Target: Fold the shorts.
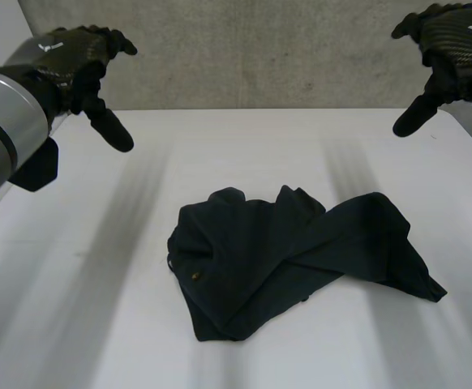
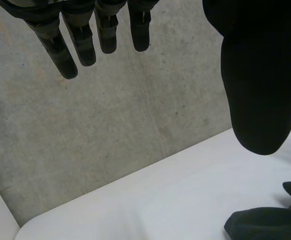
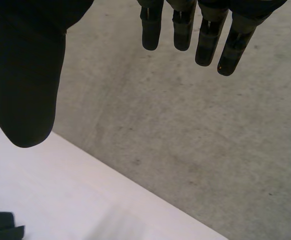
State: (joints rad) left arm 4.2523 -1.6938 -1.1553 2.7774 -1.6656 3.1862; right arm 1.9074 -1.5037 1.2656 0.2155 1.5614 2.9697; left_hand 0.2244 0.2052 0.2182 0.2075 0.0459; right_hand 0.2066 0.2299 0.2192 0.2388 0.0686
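At the left, black left hand [image 1: 78, 69] held high over the far-left part of the table, fingers straight and slack, thumb apart, nothing in it. Best brought down toward the near-left bulge of the crumpled dark navy cloth shorts [image 1: 293, 259], a rounded lump marked by a small brown dot. Better to pinch a single layer at an outer edge than to scoop up the whole heap.

In the middle, shorts lying bunched on the table, well apart from both hands, one band twisted across the rest and a narrow tail trailing toward the right. Not flat yet, so judged to be at the very start: spread first, fold second. Worth drawing the twisted band off the lump before trying any crease, to avoid trapping wrinkles inside the fold.

At the right, black right hand [image 1: 451, 49] likewise high over the far-right edge, fingers loose and extended, empty. Sensible target: the pointed tail on its own side, drawn outward against the left hand's pull.

Beneath everything, smooth white tabletop [image 1: 82, 324], probably slippery under thin cloth, so slow drags advised. Behind, plain grey concrete floor beyond the table's far edge.
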